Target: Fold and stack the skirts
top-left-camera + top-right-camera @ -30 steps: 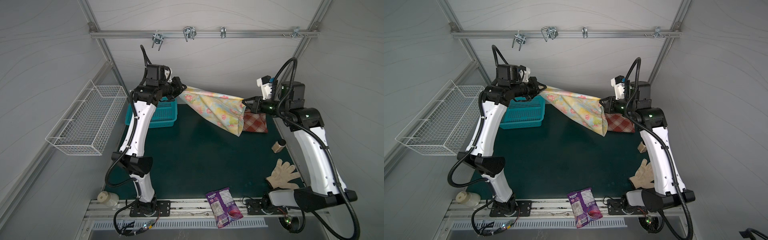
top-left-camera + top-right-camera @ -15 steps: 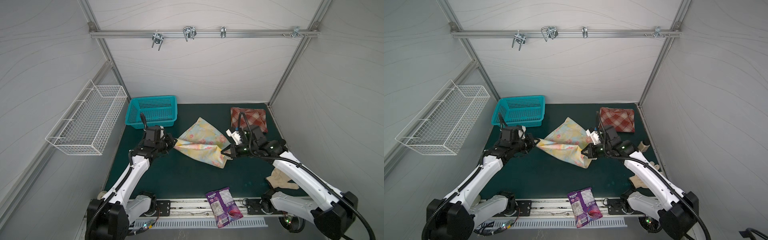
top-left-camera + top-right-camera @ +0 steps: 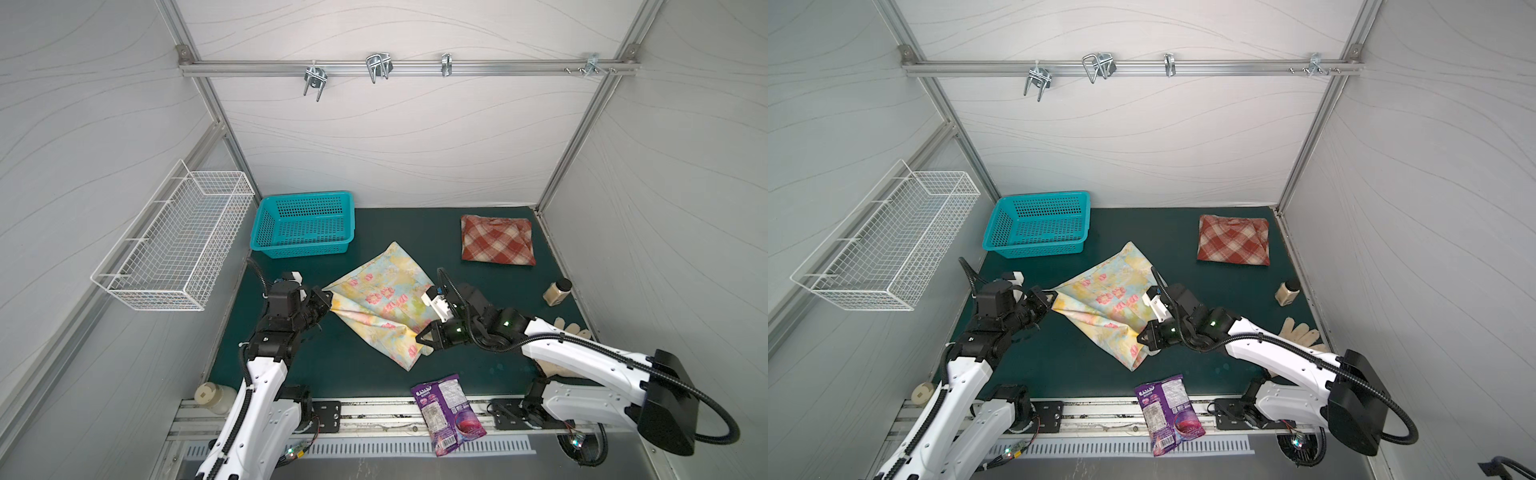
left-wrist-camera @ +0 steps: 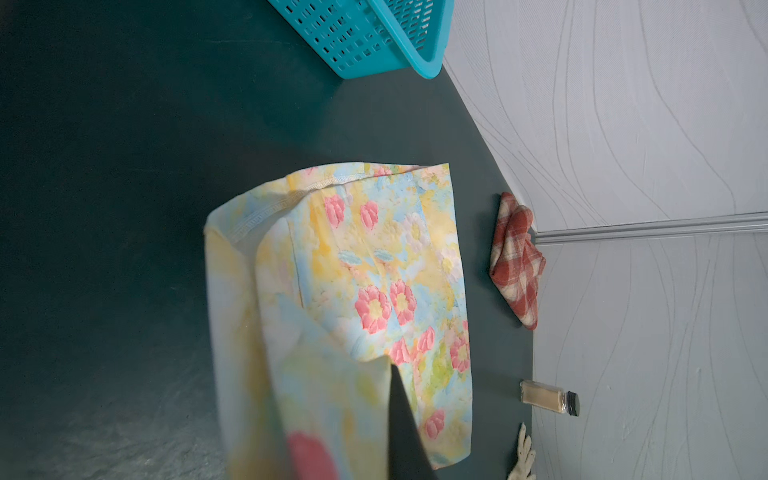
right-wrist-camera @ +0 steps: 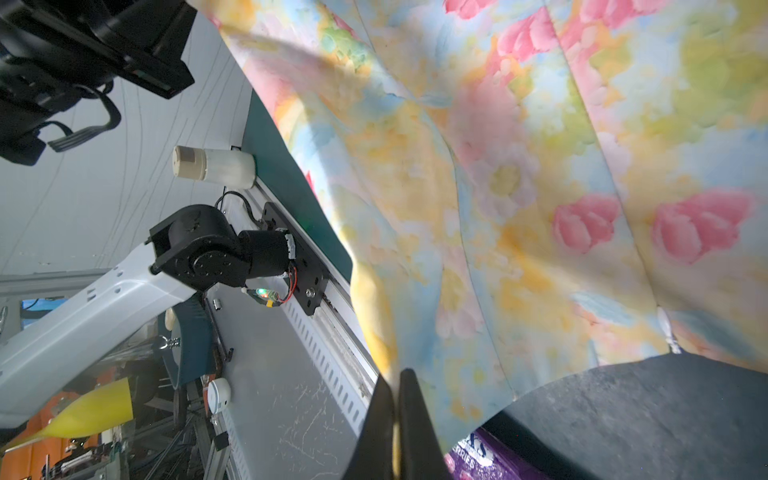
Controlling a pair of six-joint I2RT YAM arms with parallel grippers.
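Folding of floral skirt (image 3: 380, 303), draped on desk (image 3: 357, 370) with opposite corners clamped in shut jaws of left gripper (image 3: 327, 298) and right gripper (image 3: 419, 338), plaid skirt (image 3: 496, 240) folded at far right; next, likely, an even carry of both corners across.

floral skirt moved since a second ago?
Yes. The floral skirt came down and forward: it hung level with the teal basket at the back, and now is mid-mat, nearer the snack bag.
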